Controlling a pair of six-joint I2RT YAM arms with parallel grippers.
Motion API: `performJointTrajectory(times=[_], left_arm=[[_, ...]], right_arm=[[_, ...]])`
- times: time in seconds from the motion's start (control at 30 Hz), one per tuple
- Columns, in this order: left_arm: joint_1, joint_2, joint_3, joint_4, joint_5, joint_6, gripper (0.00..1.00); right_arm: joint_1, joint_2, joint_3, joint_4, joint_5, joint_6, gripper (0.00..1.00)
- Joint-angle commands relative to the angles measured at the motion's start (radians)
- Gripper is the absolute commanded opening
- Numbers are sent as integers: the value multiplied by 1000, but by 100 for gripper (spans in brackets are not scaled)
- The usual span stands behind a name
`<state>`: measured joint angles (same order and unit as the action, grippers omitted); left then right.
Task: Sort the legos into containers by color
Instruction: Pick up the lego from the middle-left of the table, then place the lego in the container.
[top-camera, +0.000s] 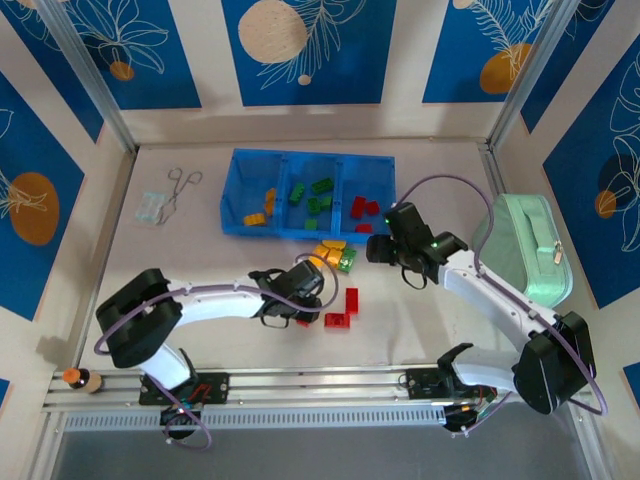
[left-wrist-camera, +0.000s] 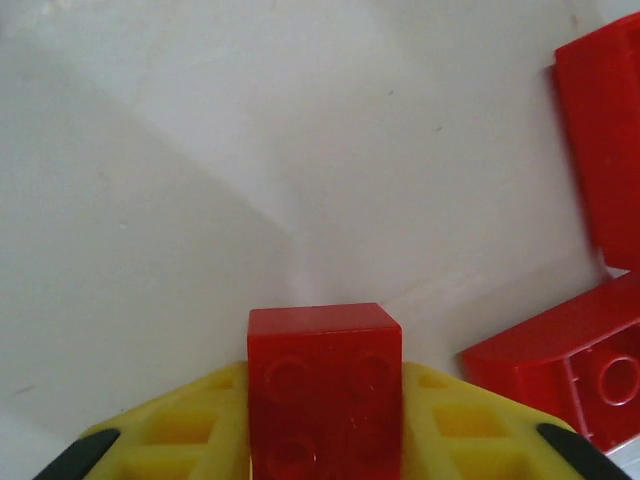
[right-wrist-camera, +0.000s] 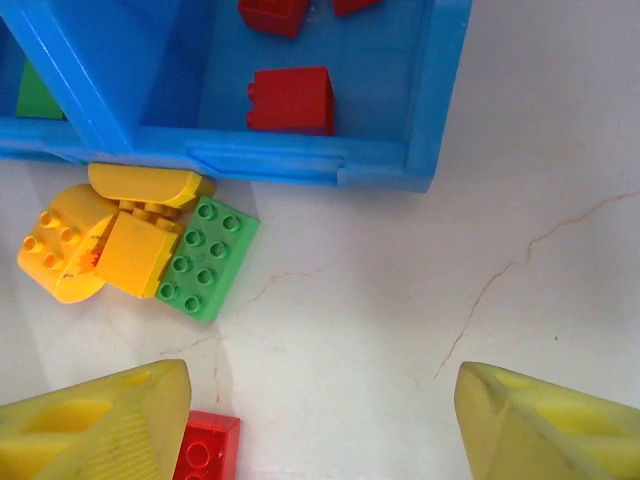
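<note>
Left arm (top-camera: 215, 300) and right arm (top-camera: 497, 298): white link housings between bulky black joint casings. A lilac cable (top-camera: 452, 181) loops along each. Fingers (right-wrist-camera: 95, 425) are yellow moulded plastic with recessed pockets. A green indicator light (top-camera: 436, 241) glows on the right wrist.

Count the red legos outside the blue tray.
3: one red lego clamped in the left gripper; two red legos on the table beside it. The arm may hide others.

Red, green, yellow-orange legos (right-wrist-camera: 207, 258); blue containers (right-wrist-camera: 440, 90); yellow fingers (left-wrist-camera: 470, 430)
</note>
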<state>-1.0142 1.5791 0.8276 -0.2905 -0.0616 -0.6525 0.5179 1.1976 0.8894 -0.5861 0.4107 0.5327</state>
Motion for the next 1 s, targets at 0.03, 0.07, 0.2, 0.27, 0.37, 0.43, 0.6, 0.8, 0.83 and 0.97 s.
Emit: performJointTrajectory(times=[0.03, 0.07, 0.2, 0.27, 0.37, 0.43, 0.6, 0.8, 0.83, 0.97], left_arm=[[-7, 20, 110, -91, -49, 44, 30], [-6, 26, 142, -107, -56, 57, 30], [16, 55, 281, -155, -66, 116, 30], [38, 78, 370, -177, -58, 153, 30], [76, 149, 546, -223, -52, 232, 29], [113, 221, 677, -250, -35, 280, 29], [207, 487, 1072, -370, 33, 337, 28], [245, 742, 1433, -485, 18, 383, 29], [248, 769, 1470, -495, 20, 386, 30], [269, 815, 1544, -492, 24, 390, 35]], right_arm=[[-18, -51, -49, 40, -29, 38, 71], [-22, -62, -62, 41, -29, 45, 71], [-27, -107, -112, 40, -15, 77, 71], [-31, -124, -135, 30, -5, 94, 71], [-43, -138, -170, 25, -15, 103, 71], [-59, -136, -174, 4, -27, 101, 71], [-65, -197, -178, -47, -12, 106, 71], [-107, -267, -184, -81, -44, 74, 71], [-110, -275, -182, -89, -46, 71, 71], [-119, -301, -180, -100, -56, 65, 71]])
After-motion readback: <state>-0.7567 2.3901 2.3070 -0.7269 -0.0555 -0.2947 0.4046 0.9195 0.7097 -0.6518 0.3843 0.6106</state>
